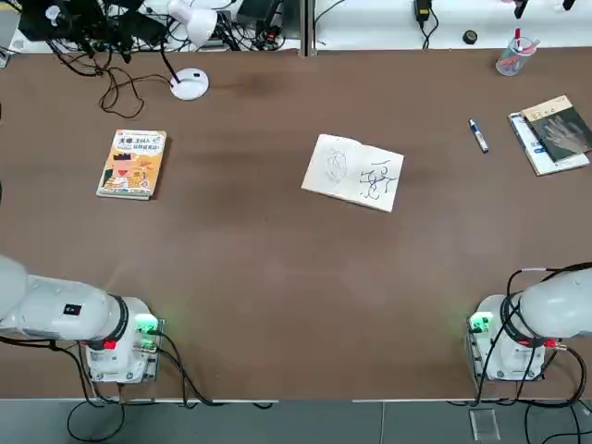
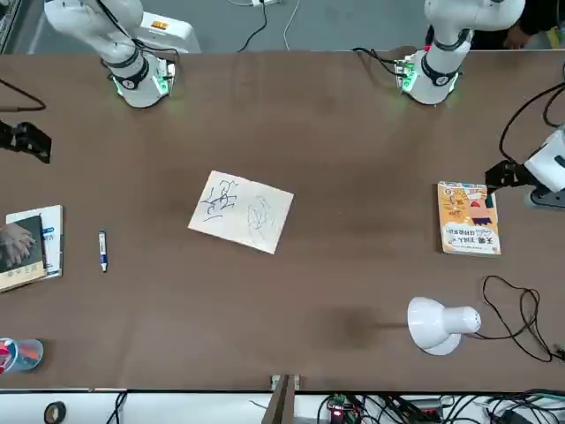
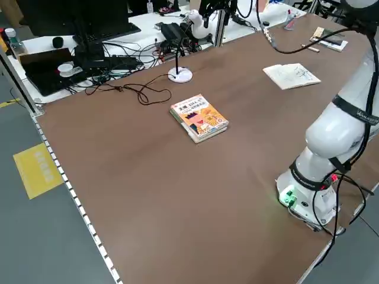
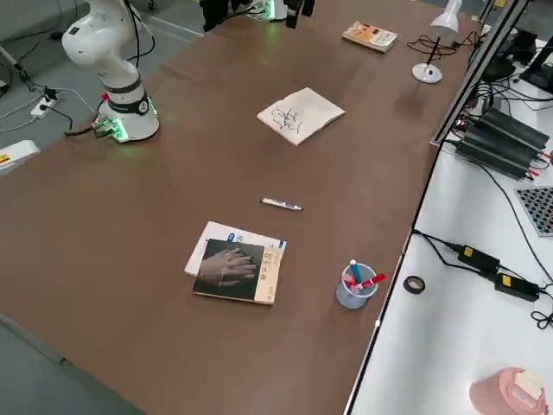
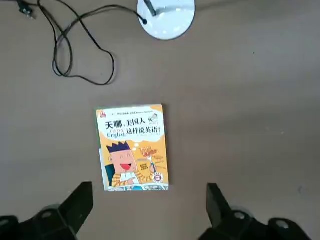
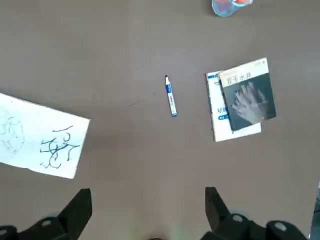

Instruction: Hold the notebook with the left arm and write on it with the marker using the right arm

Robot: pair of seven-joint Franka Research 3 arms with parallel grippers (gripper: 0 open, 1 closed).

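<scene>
White-and-blue marker (image 1: pixel 478 136) | long axis: diagonal | tip (image 6: pixel 166 78): away from robot, leftward

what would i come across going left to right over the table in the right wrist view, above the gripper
open notebook with black scribbles → slim blue and white marker → white-covered book → dark-covered book with a grey hand, partly on top of it
</scene>
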